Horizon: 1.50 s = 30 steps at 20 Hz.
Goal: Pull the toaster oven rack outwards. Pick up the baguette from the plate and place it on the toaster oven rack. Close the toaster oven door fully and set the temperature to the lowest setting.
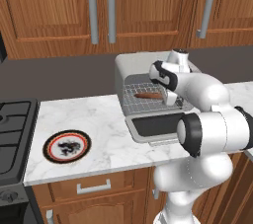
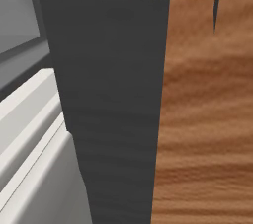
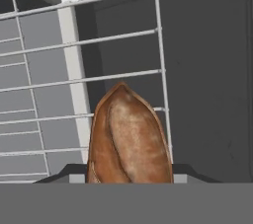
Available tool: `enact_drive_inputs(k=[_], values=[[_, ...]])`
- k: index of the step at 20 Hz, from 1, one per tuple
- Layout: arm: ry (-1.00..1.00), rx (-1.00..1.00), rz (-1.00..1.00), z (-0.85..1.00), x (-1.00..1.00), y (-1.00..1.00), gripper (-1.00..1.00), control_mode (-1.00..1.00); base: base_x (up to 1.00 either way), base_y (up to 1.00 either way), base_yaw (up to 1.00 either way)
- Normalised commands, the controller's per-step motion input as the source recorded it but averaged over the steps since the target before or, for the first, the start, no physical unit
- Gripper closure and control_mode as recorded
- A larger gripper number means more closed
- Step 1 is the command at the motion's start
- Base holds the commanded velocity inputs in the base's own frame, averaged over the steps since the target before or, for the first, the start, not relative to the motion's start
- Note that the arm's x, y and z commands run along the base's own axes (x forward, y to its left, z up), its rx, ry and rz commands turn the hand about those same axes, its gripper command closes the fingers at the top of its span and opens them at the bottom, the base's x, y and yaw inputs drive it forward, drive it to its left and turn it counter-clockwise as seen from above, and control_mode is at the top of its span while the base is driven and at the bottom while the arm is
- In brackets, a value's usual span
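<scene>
**Baguette just above the pulled-out rack, tool closed around it**

Seen from the left base view: toaster oven (image 1: 129,67) at the back of the marble worktop (image 1: 104,134), toaster oven door (image 1: 153,127) folded down flat toward the front edge, dark glass facing up. Toaster oven rack (image 1: 143,100) drawn out over the open door. Baguette (image 1: 149,96) held lengthwise above the wire grid, brown against the silver bars. Tool (image 1: 169,97) lowered at the loaf's right end, partly hidden behind the white arm.

From the hand view: baguette (image 3: 129,139) wedged between the two dark fingertips (image 3: 66,171), tapered end pointing away, rack wires (image 3: 99,77) beneath it. Jaws partway closed, gripping the loaf on both sides.

Plate (image 1: 66,145) bare, well apart to the left on the worktop, beside the stove (image 1: 15,134).
</scene>
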Motion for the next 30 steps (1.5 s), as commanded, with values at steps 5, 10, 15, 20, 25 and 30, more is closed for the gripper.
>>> enact_drive_inputs(k=[5, 10, 15, 20, 25, 30], values=[[0.00, 0.00, 0.00, -0.05, 0.00, 0.00, 1.00, -1.00, 0.00, 0.00, 0.00], [0.00, -0.01, 0.00, -0.07, 0.00, 0.00, 1.00, -1.00, 0.00, 0.00, 0.00], [0.00, 0.00, 0.00, -0.14, 0.00, 0.00, 1.00, -1.00, 0.00, 0.00, 0.00], [0.00, 0.00, 0.00, -0.20, 0.00, 0.00, 1.00, -1.00, 0.00, 0.00, 0.00], [0.00, 0.00, 0.00, -0.20, 0.00, 0.00, 1.00, -1.00, 0.00, 0.00, 0.00], [0.01, 0.00, 0.00, -0.09, 0.00, -0.02, 1.00, -1.00, 0.00, 0.00, 0.00]])
